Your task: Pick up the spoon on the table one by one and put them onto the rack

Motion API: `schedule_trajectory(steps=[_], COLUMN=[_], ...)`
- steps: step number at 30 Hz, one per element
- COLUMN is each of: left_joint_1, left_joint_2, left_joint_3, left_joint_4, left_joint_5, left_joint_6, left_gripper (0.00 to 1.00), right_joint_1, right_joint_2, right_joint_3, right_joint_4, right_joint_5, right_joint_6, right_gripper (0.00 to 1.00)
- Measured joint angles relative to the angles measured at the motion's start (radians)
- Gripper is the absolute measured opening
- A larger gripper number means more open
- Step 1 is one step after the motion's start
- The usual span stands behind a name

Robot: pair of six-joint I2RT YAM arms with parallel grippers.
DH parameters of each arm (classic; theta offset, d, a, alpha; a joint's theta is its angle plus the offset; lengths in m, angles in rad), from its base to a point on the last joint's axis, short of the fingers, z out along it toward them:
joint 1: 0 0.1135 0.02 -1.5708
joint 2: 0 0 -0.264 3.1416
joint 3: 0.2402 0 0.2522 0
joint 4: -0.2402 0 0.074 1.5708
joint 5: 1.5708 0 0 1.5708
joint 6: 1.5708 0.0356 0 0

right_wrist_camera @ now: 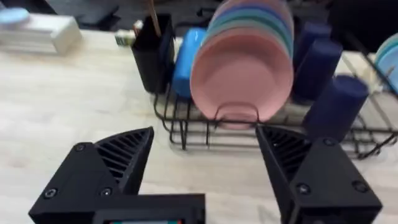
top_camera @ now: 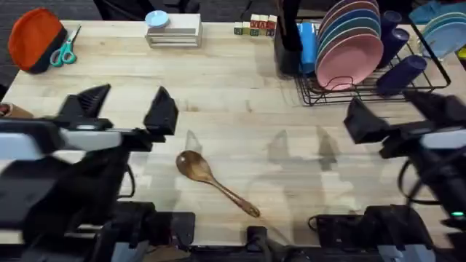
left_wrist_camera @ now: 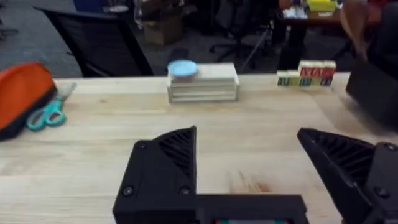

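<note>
Spoon [top_camera: 211, 178] flat on table [top_camera: 240, 109], near edge, bowl toward left arm, untouched. Left gripper [top_camera: 131, 109] raised just beyond spoon bowl, fingers spread wide, empty. Right gripper [top_camera: 397, 113] well right of spoon, just before rack [right_wrist_camera: 273, 134], spread wide, empty. Rack beyond spoon, far right, holding plates [right_wrist_camera: 242, 74].

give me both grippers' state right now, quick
Left gripper: open, holding nothing.
Right gripper: open, holding nothing.
</note>
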Motion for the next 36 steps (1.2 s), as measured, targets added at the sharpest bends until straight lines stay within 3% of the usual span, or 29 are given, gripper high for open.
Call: schedule_trajectory(steps=[7, 13, 18, 23, 29, 36], left_joint_1=[0.000, 0.000, 0.000, 0.000, 0.000, 0.000], left_joint_2=[0.090, 0.286, 0.473, 0.662, 0.736, 0.753], left_joint_3=[0.207, 0.394, 0.558, 0.704, 0.729, 0.729], left_joint_4=[-0.124, -0.223, -0.328, -0.436, -0.455, -0.454], left_joint_5=[-0.018, -0.018, -0.018, -0.018, -0.014, -0.014], left_joint_6=[0.001, 0.001, 0.001, 0.001, 0.001, 0.001], left_gripper=[0.993, 0.993, 0.993, 0.993, 0.993, 0.993], right_joint_1=[0.000, 0.000, 0.000, 0.000, 0.000, 0.036], right_joint_2=[0.258, 0.504, 0.658, 0.772, 0.780, 0.780], right_joint_3=[0.259, 0.503, 0.631, 0.694, 0.697, 0.697], right_joint_4=[-0.114, -0.214, -0.284, -0.331, -0.332, -0.337], right_joint_5=[-0.005, -0.031, -0.070, -0.098, -0.117, -0.233], right_joint_6=[0.000, 0.000, 0.000, 0.000, 0.000, 0.000], right_gripper=[0.993, 0.993, 0.993, 0.993, 0.993, 0.993])
